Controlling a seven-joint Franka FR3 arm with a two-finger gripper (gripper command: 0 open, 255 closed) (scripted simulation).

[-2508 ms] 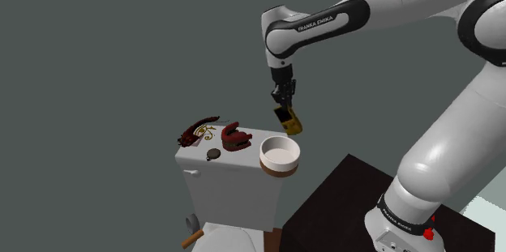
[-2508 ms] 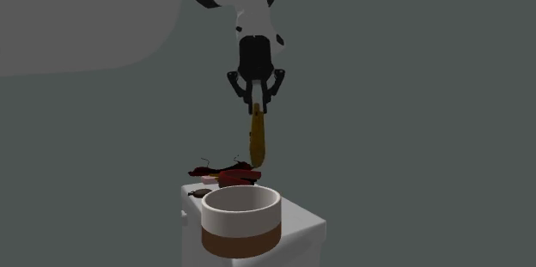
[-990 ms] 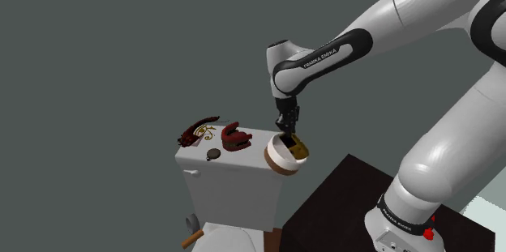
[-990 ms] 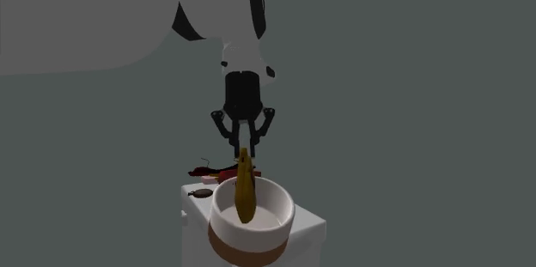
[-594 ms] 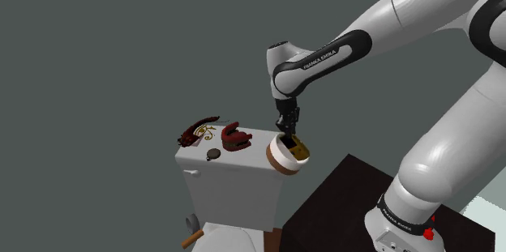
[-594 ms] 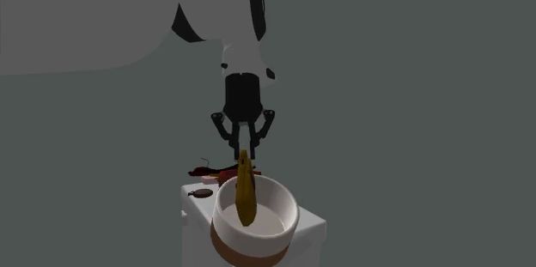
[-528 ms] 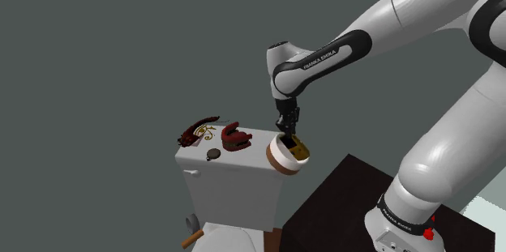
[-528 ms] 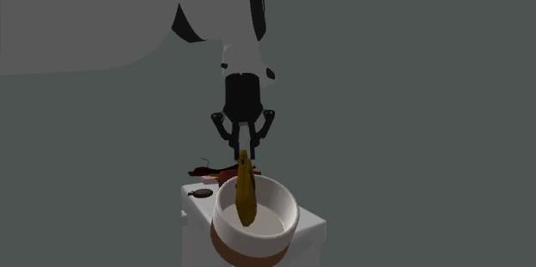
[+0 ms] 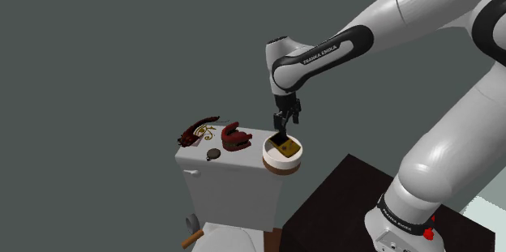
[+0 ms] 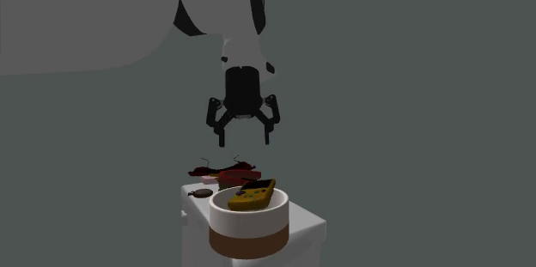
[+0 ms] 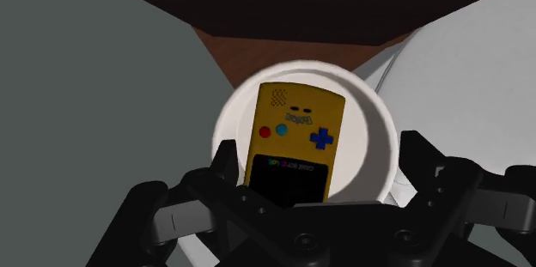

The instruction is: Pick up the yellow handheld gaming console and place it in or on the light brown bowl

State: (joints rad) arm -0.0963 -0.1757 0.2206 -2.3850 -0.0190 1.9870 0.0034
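Black two-finger end effector (image 10: 244, 140) seen spread open, empty, hung above round white bowl with brown base (image 10: 247, 227). Yellow handheld gaming console (image 11: 292, 141) laid face-up inside bowl. Bowl set on white toilet tank (image 9: 231, 179).

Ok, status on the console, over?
Pincer open, above bowl. Yellow console lying face up in bowl. Dark red items beside bowl, not in the way.

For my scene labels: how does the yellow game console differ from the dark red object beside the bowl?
The console is yellow and flat; the red object is dark and curved. The console lies face up inside the bowl; the red object sits on the white tank. Both are untouched by the open claw.
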